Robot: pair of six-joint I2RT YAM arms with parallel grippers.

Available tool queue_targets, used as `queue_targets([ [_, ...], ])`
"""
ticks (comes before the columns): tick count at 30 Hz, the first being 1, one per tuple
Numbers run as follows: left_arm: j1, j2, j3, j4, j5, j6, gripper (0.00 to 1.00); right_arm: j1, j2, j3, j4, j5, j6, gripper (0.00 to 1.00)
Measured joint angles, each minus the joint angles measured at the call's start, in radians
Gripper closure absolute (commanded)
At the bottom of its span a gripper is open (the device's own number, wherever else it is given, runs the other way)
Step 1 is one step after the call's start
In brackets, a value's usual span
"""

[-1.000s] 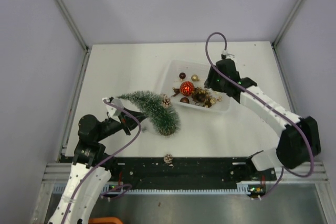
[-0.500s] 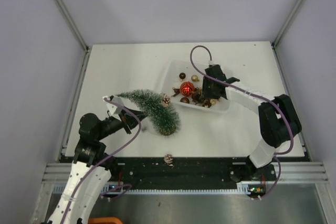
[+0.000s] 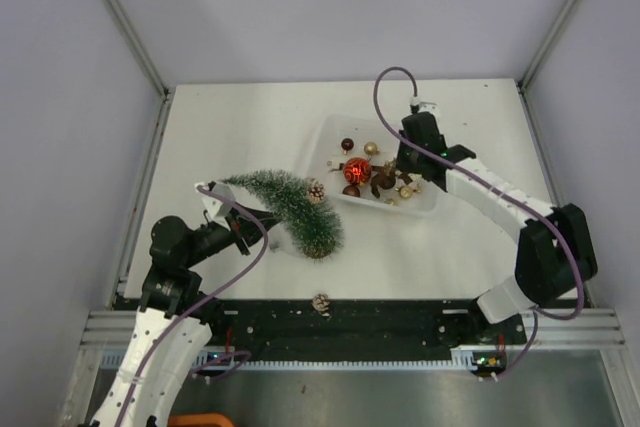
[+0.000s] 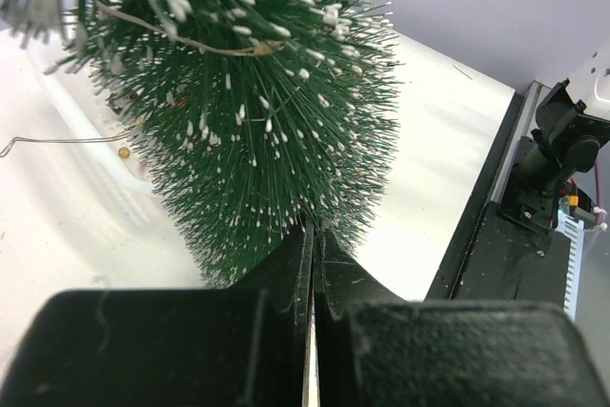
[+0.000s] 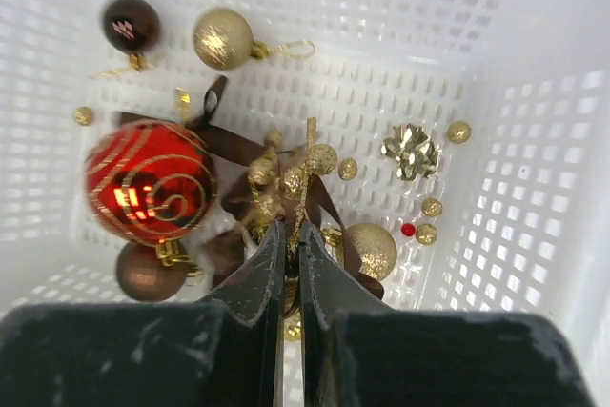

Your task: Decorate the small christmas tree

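The only mark I can find is a pale one on the dark brown bauble [image 5: 129, 24], and it is too small to read. The red bauble [image 5: 148, 183] carries gold swirls, not letters.

My right pincer [image 5: 288, 231] hangs inside the white tray [image 5: 534, 140], narrowed to a slit. A gold glitter sprig [image 5: 307, 154] runs up out of the gap, pinched between the tips. My right wrist view shows what lies around it. There is a gold bauble [image 5: 221, 38] with its loop, a gold bow [image 5: 410, 152], brown ribbon and small gold beads on the slotted floor. From above, the gold bauble and brown ribbon can also be told apart.

My left pincer [image 4: 313, 231] is pressed fully together, its tips buried in the frosted bristles of the small christmas tree [image 3: 295, 209]. Whether they pinch any bristle I cannot tell. The left wrist view alone shows a thin wire [image 4: 48, 140] among the branches.

The top view places the tree tilted on the worktop [image 3: 240, 137], with its tip pointing far-left and its wide end near. It is just beside the tray's near-left corner, and a pinecone [image 3: 317, 191] sits on it. A second pinecone [image 3: 321, 302] lies on the black rail at the near edge.

Bare worktop shows behind the tray, to the left of the tree and along the near right. Walls close in the far side and both flanks.
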Motion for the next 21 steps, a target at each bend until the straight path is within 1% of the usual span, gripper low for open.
queue_targets([
  [4, 0.0, -0.007, -0.004, 0.008, -0.004, -0.005, 1.0, 0.0, -0.129, 0.026, -0.033, 0.012, -0.007, 1.0],
  [11, -0.001, -0.026, -0.019, 0.024, -0.019, -0.013, 1.0, 0.001, -0.308, 0.166, -0.119, -0.032, -0.007, 1.0],
  [16, -0.001, -0.027, -0.024, 0.031, -0.027, -0.026, 1.0, 0.002, -0.426, 0.232, -0.18, -0.105, -0.015, 1.0],
  [21, -0.001, -0.032, -0.025, 0.035, -0.03, -0.031, 1.0, 0.003, -0.486, 0.37, -0.236, -0.223, -0.021, 1.0],
])
